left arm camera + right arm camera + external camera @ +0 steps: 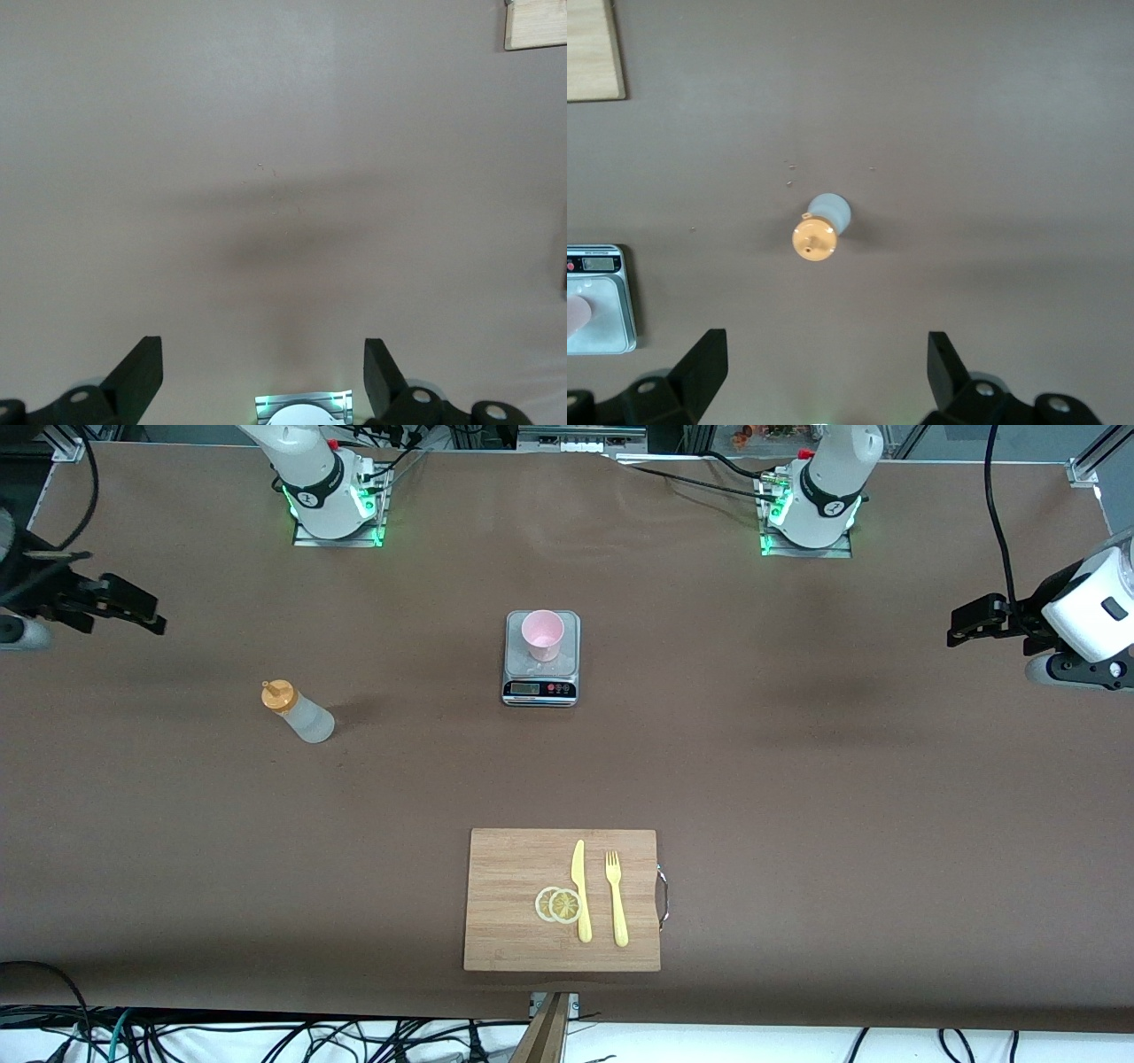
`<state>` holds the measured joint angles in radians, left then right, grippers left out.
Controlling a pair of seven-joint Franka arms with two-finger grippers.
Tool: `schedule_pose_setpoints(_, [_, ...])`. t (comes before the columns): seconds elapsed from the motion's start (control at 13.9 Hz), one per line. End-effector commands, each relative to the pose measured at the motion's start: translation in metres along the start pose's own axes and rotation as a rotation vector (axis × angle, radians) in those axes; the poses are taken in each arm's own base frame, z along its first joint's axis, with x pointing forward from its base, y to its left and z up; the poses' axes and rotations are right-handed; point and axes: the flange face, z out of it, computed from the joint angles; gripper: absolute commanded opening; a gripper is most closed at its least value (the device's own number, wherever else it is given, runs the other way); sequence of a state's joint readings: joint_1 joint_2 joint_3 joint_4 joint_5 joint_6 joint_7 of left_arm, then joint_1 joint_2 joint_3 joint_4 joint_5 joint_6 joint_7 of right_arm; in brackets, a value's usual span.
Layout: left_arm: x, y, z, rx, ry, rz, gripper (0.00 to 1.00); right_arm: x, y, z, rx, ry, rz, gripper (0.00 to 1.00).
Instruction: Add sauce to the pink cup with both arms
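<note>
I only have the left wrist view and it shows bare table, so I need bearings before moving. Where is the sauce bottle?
Observer: The sauce bottle stands upright toward the right arm's end of the table, below the right pincer, which is open and holds nothing.
Operator: And the pink cup?
Observer: The pink cup sits on the grey kitchen scale mid-table, between the two arms.
Operator: Anything else near it?
Observer: A wooden cutting board lies nearer the front camera than the scale, carrying lemon slices, a yellow knife and a fork.
</note>
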<state>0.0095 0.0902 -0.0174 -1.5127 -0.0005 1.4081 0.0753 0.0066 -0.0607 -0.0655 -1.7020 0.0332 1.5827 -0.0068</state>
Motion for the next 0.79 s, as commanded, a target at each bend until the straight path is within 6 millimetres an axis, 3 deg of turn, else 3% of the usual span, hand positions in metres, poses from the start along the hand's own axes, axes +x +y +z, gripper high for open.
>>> schedule_pose_setpoints(0.0, [0.001,-0.002,-0.007,0.009,-0.001,0.016,1.00,0.000,0.000,-0.005,-0.012,0.000,0.030,1.00])
schedule_pose_setpoints(0.72, [0.001,-0.001,-0.006,0.009,-0.004,0.019,1.00,0.012,0.003,0.001,-0.016,0.047,0.035,1.00])
